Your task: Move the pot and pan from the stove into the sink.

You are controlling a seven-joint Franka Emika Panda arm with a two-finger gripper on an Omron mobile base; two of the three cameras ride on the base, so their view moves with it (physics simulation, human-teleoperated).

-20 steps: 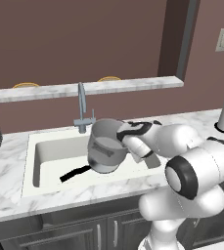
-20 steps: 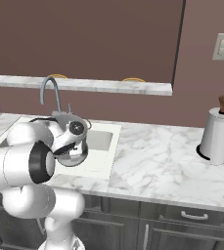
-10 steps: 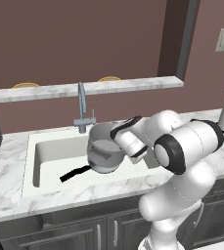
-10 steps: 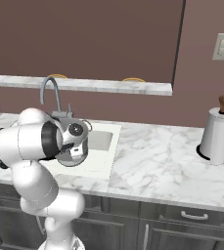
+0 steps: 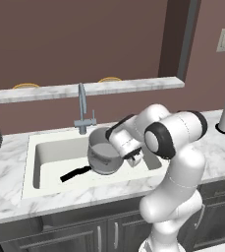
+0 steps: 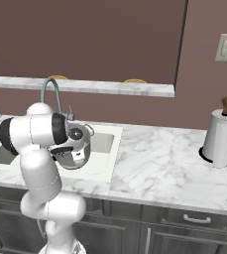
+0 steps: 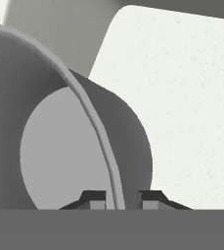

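Sink point(image 5: 45, 150) is taken as landmark: wide off-white basin set in the marble counter point(image 5: 11, 197), faucet point(image 5: 83, 110) at its back edge. Open basin floor is seen toward its left end. Pot point(image 5: 103, 156) is held over the sink's right half, tilted, near the right wall. Pan is seen only by its black handle point(image 5: 74, 173), lying on the basin floor under the pot. Gripper point(image 7: 116, 199) is pinched on the pot's rim point(image 7: 103, 146), one finger inside, one outside.
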